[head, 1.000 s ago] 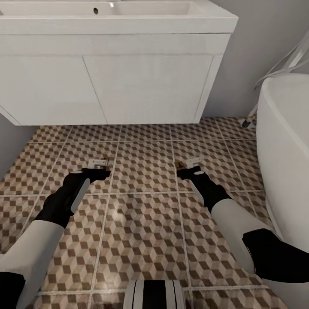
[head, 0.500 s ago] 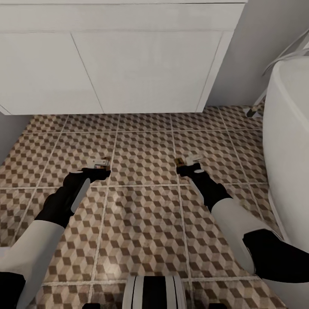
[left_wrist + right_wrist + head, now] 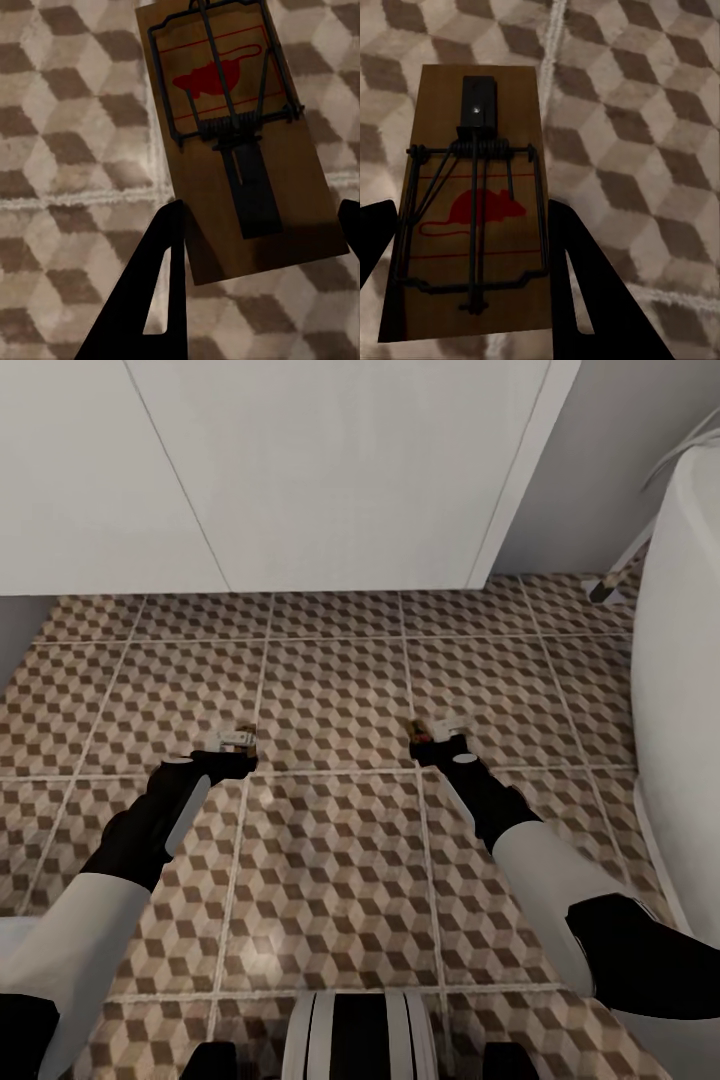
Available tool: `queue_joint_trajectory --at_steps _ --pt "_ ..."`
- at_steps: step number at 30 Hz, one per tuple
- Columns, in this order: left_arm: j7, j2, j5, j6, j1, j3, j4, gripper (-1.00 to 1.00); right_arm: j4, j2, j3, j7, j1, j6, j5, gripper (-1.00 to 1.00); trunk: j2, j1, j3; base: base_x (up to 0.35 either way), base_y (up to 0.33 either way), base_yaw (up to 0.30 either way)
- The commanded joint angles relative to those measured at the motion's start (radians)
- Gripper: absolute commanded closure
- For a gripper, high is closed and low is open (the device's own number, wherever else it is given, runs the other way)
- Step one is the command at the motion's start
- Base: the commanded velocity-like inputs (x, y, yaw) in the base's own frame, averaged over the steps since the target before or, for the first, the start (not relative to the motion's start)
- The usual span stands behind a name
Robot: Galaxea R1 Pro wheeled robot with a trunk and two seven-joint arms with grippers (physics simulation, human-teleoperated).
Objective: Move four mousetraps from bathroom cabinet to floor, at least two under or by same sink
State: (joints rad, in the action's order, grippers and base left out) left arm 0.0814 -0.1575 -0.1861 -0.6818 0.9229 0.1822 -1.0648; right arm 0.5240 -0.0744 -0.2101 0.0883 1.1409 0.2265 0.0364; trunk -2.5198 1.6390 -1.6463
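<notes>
Wooden mousetraps in both grippers

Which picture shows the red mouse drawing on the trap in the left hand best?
The left wrist view: the mousetrap is large there, its red mouse and black spring clear. In the head view it is a tiny sliver at the left gripper.

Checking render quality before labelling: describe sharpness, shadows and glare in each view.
Head view: evenly lit; faint sheen on the bathroom floor; grippers small. Left wrist view: mousetrap crisp, tiles beyond soft, left gripper fingers near-black. Right wrist view: mousetrap dim and shadowed between the right gripper fingers, floor blurred.
</notes>
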Motion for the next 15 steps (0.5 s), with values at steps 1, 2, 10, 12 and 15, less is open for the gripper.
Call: queue_joint_trajectory --at_steps 1,2,10,12,15 --pt "0.009 -0.001 -0.009 -0.004 0.001 0.003 -0.002 1.00 0.002 0.001 -0.005 0.005 0.000 0.004 0.002 1.00 -0.001 0.000 -0.006 0.000 0.000 0.000" --pt "0.009 -0.002 -0.009 -0.004 0.001 0.003 -0.002 1.00 0.002 0.001 -0.006 0.005 0.000 0.002 0.002 1.00 -0.001 0.001 -0.012 0.000 0.000 0.000" --pt "0.009 -0.002 -0.008 -0.003 -0.003 0.003 -0.044 1.00 0.002 0.001 -0.006 0.005 0.000 -0.011 0.002 1.00 -0.003 0.004 -0.055 0.000 0.000 0.000" --pt "0.009 -0.001 -0.008 -0.003 -0.004 0.003 -0.048 1.00 0.001 0.001 -0.006 0.005 0.000 -0.015 0.002 1.00 -0.003 0.005 -0.066 0.000 0.000 0.000" --pt "0.009 -0.002 -0.007 -0.002 -0.004 0.003 -0.052 1.00 0.002 0.001 -0.006 0.005 0.000 -0.019 0.002 1.00 -0.004 0.006 -0.082 0.000 0.000 0.000"
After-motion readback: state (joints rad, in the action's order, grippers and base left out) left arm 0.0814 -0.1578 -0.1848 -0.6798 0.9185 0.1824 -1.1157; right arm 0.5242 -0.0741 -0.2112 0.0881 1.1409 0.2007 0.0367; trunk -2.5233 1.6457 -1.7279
